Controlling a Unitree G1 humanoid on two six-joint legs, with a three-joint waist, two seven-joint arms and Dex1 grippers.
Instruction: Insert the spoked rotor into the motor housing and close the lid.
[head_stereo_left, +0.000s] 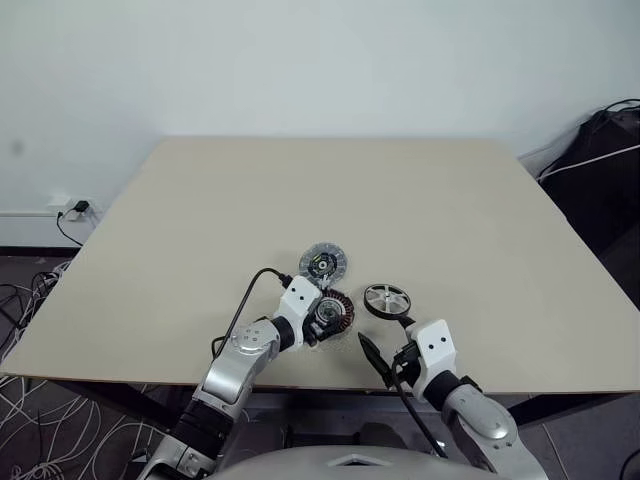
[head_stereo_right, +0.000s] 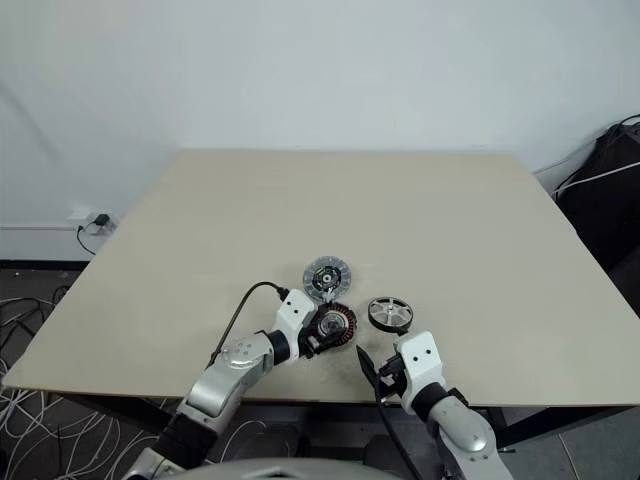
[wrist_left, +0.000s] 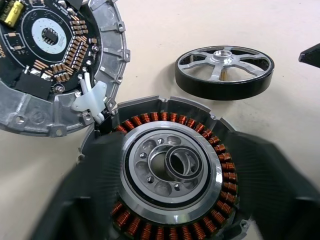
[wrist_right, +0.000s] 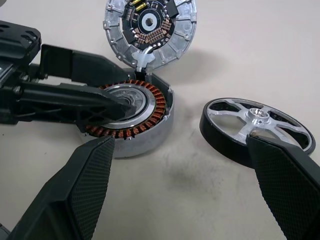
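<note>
Flanking motor housing (wrist_right: 131, 114): spread left pincer (head_stereo_left: 322, 326) fingers.

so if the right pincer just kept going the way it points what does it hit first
Probably bare table first, in the gap between the motor housing and the spoked rotor. The open right pincer angles down between them; depth is unclear.
</note>
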